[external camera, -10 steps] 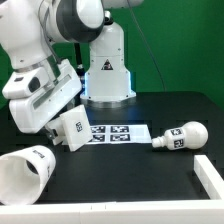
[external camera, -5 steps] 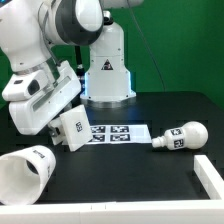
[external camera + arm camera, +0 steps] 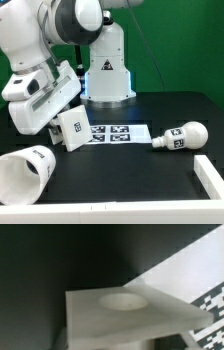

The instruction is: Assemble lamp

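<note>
The lamp base (image 3: 72, 128), a white block with a black-and-white tag, stands tilted at the marker board's (image 3: 118, 135) end nearer the exterior view's left. My gripper (image 3: 60, 122) is down on it from that side, and its fingers are hidden behind the hand and the block. In the wrist view the base (image 3: 125, 319) fills the foreground with its round socket (image 3: 122, 301) facing the camera. The shade (image 3: 25, 172) lies on its side at the front left. The bulb (image 3: 180, 136) lies at the right, apart from both.
The arm's white pedestal (image 3: 105, 70) stands at the back before a green backdrop. A white rail (image 3: 120, 212) runs along the table's front edge, and a white bracket (image 3: 212, 180) sits at the front right corner.
</note>
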